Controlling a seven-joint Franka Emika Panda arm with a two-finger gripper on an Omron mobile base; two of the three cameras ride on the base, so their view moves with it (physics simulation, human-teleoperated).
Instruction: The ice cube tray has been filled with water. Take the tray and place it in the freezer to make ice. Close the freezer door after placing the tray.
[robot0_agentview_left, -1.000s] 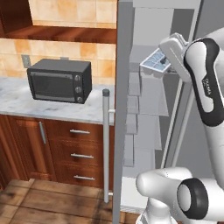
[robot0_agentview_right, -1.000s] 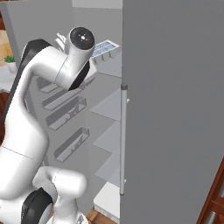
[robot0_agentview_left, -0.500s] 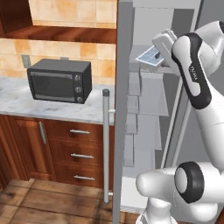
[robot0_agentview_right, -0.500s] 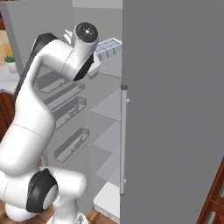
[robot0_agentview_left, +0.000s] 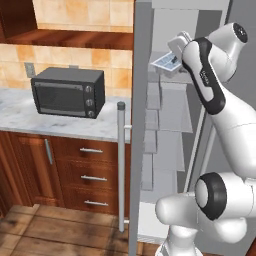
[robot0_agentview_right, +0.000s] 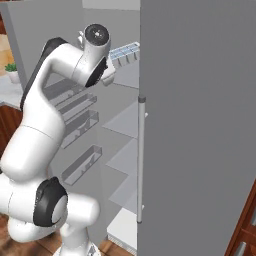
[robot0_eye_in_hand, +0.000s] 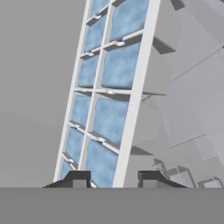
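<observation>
At the left, a black microwave (robot0_agentview_left: 68, 93) is seen on the counter (robot0_agentview_left: 60, 125). The freezer door (robot0_agentview_left: 138, 125) stands open. High inside the freezer (robot0_agentview_right: 120, 145), the ice cube tray (robot0_eye_in_hand: 105, 100) is pinched by the gripper (robot0_eye_in_hand: 111, 178), its water (robot0_eye_in_hand: 120, 65) visible.

Wall: tan tiled backsplash (robot0_agentview_left: 65, 55) with a pale outlet (robot0_agentview_left: 29, 69).
Counter: grey marble counter (robot0_agentview_left: 55, 125) carrying a black microwave (robot0_agentview_left: 68, 92).
Cabinets: dark wood drawers (robot0_agentview_left: 92, 172) with silver handles.
Floor: brown wooden planks (robot0_agentview_left: 55, 232).
Corner: small potted plant (robot0_agentview_right: 11, 72).
</observation>
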